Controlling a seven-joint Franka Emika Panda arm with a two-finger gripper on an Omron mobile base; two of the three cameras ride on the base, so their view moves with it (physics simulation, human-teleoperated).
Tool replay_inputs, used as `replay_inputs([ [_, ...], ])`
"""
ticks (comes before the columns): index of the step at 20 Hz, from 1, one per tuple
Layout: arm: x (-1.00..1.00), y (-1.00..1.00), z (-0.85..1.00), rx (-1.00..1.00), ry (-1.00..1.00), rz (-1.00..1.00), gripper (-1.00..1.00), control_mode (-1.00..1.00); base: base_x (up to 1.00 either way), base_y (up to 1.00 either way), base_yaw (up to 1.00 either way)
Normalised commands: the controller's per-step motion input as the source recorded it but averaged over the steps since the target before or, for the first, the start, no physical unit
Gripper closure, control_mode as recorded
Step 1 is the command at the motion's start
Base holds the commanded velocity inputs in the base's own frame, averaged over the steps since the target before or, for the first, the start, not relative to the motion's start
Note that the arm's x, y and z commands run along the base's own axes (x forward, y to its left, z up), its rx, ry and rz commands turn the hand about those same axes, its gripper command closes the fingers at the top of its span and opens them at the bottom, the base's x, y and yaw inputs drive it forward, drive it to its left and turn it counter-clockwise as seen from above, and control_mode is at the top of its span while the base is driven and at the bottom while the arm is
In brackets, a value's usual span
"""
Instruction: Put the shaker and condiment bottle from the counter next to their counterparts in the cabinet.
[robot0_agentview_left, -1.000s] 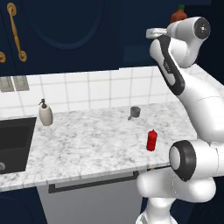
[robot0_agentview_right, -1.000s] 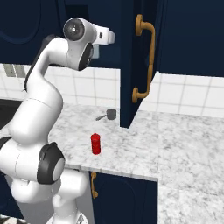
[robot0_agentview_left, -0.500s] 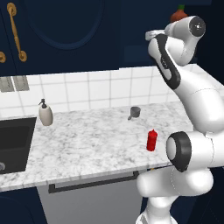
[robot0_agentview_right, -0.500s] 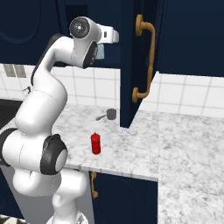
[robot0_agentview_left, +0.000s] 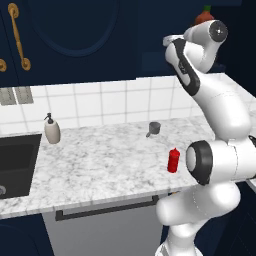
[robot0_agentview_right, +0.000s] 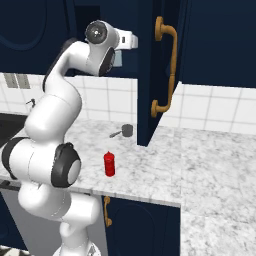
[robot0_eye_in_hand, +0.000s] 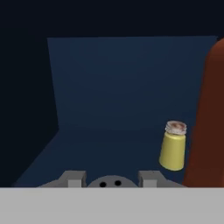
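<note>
My gripper (robot0_eye_in_hand: 111, 180) reaches into the navy cabinet (robot0_eye_in_hand: 122, 87) and is shut on the grey shaker (robot0_eye_in_hand: 110, 182), whose round cap with two holes shows between the fingertips (robot0_eye_in_hand: 72, 177). The small yellow shaker (robot0_eye_in_hand: 173, 146) stands on the shelf ahead to the right. Beside it the tall red-brown bottle (robot0_eye_in_hand: 212, 122) fills the right edge; its top (robot0_agentview_left: 204, 15) shows behind my raised wrist. The red condiment bottle (robot0_agentview_left: 173, 160) (robot0_agentview_right: 109, 164) stands upright near the front edge of the marbled counter (robot0_agentview_left: 100, 165).
A small grey cup with a handle (robot0_agentview_left: 154, 128) (robot0_agentview_right: 126, 131) sits on the counter by the backsplash. The beige soap dispenser (robot0_agentview_left: 52, 131) stands beside the dark sink (robot0_agentview_left: 15, 160). An open navy cabinet door (robot0_agentview_right: 150, 75) with a brass handle (robot0_agentview_right: 170, 65) hangs right of my hand.
The hand has edged slightly further toward the cabinet as the arm's upper links shifted. The red bottle and the cup have not moved.
</note>
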Motion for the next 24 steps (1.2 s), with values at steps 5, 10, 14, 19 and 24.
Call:
replay_inputs([
  [5, 0.27, -0.21, -0.02, 0.0, 0.0, -0.02, 1.0, -1.0, 0.0, 0.0, 0.0],
  [10, 0.31, -0.14, 0.0, 0.0, 0.0, -0.02, 1.0, -1.0, 0.0, 0.0, 0.0],
  [14, 0.3, 0.0, 0.0, 0.0, 0.0, 0.0, 1.0, -1.0, 0.0, 0.0, 0.0],
  [19, 0.39, 0.0, -0.01, 0.0, 0.0, 0.0, 1.0, -1.0, 0.0, 0.0, 0.0],
  [24, 0.44, 0.0, -0.06, 0.0, 0.0, 0.0, -1.0, -1.0, 0.0, 0.0, 0.0],
])
